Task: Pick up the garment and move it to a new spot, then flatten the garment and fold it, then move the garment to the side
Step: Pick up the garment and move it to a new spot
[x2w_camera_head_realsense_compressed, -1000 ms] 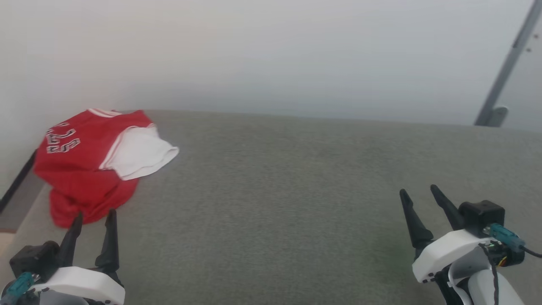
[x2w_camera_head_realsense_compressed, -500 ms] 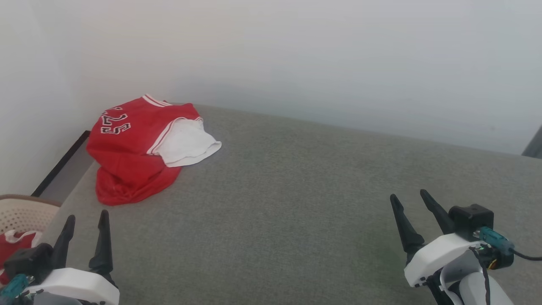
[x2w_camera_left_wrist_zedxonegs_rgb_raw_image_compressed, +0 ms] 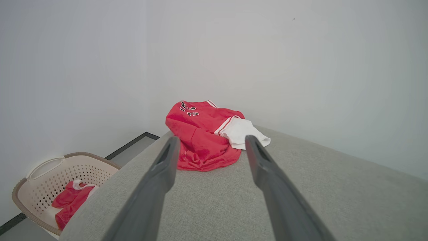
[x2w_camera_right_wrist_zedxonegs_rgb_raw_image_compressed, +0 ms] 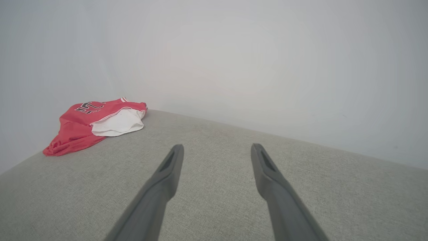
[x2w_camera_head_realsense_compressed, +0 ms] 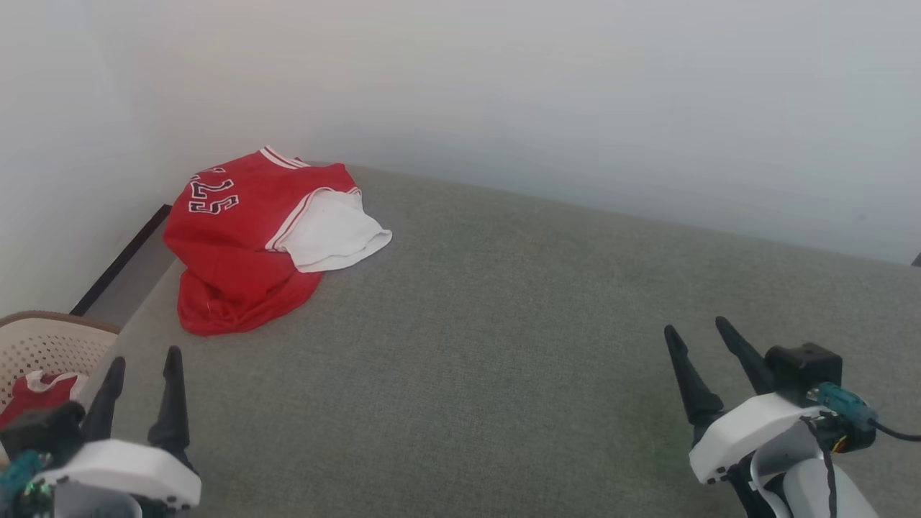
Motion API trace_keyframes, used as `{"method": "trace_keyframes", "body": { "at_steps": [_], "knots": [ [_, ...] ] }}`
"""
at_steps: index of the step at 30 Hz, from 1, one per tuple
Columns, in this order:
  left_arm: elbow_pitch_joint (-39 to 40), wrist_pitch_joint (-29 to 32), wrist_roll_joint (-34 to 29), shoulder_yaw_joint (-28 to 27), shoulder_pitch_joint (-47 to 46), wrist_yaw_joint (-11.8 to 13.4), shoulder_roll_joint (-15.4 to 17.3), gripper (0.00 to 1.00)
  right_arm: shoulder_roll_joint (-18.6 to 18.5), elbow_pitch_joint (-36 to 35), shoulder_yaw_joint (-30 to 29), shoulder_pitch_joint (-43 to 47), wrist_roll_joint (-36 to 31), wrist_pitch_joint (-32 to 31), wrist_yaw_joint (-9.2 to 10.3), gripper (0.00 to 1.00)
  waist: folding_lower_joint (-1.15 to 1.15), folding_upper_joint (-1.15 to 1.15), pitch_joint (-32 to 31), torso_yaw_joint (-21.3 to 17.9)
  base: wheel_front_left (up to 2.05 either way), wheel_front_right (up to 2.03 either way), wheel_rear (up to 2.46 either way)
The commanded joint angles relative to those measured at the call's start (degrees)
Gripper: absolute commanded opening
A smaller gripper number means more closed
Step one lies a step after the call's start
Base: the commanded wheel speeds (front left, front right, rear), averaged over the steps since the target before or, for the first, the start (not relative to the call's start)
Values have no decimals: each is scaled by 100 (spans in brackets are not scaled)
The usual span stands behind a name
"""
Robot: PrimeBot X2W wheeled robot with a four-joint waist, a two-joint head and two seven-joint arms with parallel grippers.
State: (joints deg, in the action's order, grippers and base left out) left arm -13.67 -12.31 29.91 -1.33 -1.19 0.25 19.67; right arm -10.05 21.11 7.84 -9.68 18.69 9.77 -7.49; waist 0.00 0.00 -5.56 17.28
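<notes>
Red and rumpled, the garment [x2w_camera_head_realsense_compressed: 245, 244] lies in a loose heap at the far left corner of the grey fabric surface [x2w_camera_head_realsense_compressed: 504, 324], close to the wall [x2w_camera_head_realsense_compressed: 504, 86]. Its black white-outlined lettering [x2w_camera_head_realsense_compressed: 212, 196] faces up, striped trim [x2w_camera_head_realsense_compressed: 284, 157] shows at its far edge, and a flap is turned back to show the white inside [x2w_camera_head_realsense_compressed: 334, 234]. Both arms sit at the near edge. The left gripper [x2w_camera_head_realsense_compressed: 144, 356] has its two dark fingers spread wide and holds nothing, its tips well short of the jersey's near hem. The right gripper [x2w_camera_head_realsense_compressed: 696, 325], likewise wide and empty, is over bare fabric on the opposite side, well apart from the garment. Off the surface's left edge stands a pale perforated basket [x2w_camera_head_realsense_compressed: 43, 345] with another red cloth [x2w_camera_head_realsense_compressed: 39, 392] inside. No step of the task appears begun, and the pick-up is the one in hand. The jersey looks light, thin and limp, so it will likely sag and bunch from a single grip rather than keep a shape. Its smooth weave may also slip between narrow fingertips. A sound hold would probably be on a doubled or trimmed edge, such as the bulging near hem or the striped band, pinched through a fold against the soft surface. The left arm, being nearer, seems best placed to reach it.
</notes>
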Motion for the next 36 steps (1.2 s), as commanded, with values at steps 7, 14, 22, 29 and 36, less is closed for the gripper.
{"method": "trace_keyframes", "body": {
  "at_steps": [7,14,22,29,36],
  "knots": [
    [-406,377,216,7,-843,-152,214,100,-92,-263,-43,-130,-80,-97,0,100,0,0,295,-183,0,0,0],
    [-1086,507,320,-19,-1896,-314,471,100,-206,-737,-88,-329,-194,-328,0,100,0,0,1027,-533,0,0,0],
    [-1997,552,422,-45,-3083,-485,725,100,-328,-1237,-202,-586,-306,-521,0,100,0,0,1899,-855,0,0,0],
    [-3018,702,421,69,-4223,-587,929,100,-437,-1671,-305,-786,-396,-674,0,100,0,0,2645,-1026,0,0,0],
    [-4051,1098,388,209,-5172,-541,1012,100,-537,-2082,-360,-922,-492,-886,0,100,0,0,3241,-1101,0,0,0]
  ]
}}
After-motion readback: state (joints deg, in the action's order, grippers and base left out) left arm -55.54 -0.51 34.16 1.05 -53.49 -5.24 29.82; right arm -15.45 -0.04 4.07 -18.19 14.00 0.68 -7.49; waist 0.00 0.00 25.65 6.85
